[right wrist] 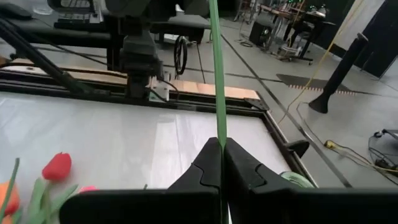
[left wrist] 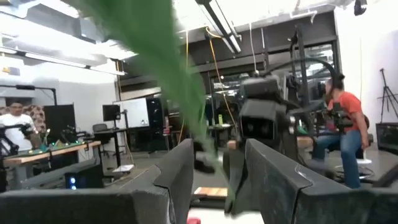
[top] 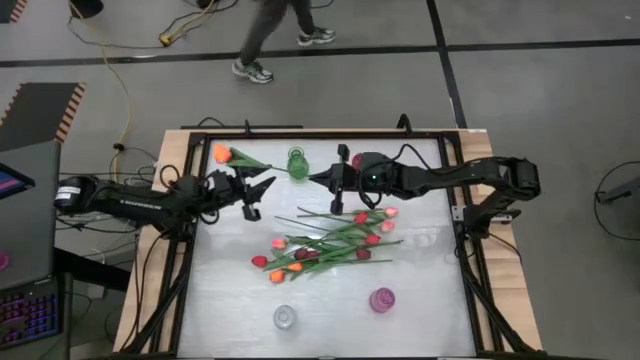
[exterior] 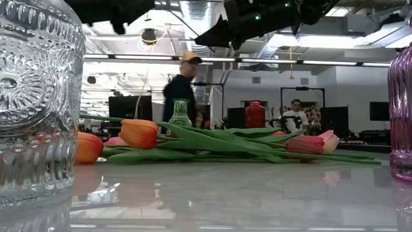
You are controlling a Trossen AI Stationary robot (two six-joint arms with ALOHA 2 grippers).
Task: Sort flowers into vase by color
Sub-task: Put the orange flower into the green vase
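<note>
An orange tulip [top: 222, 153] hangs above the table's far left part. Its green stem [top: 270, 166] runs past the green vase [top: 297, 160] to my right gripper [top: 313, 178], which is shut on it. My left gripper [top: 258, 190] stands open just on the near side of that stem. In the left wrist view a blurred green leaf [left wrist: 168, 68] crosses the gap between its fingers. The other flowers [top: 330, 240] lie in a loose heap at the table's middle, with red, pink and orange heads. My right gripper pinches the tulip's stem [right wrist: 219, 134] between its two fingertips, near the end away from the head. The fingers come about level from the table's right, and the stem runs on ahead of them. The flower is lifted clear of the table. Whether my left gripper touches the leaf, I cannot tell.
A clear glass vase [top: 285, 317] and a pink vase [top: 382, 299] stand near the front edge. A dark red vase [top: 357, 160] stands at the back beside my right arm. A black frame [top: 190, 250] rims the table. A person [top: 270, 40] walks beyond the far edge.
</note>
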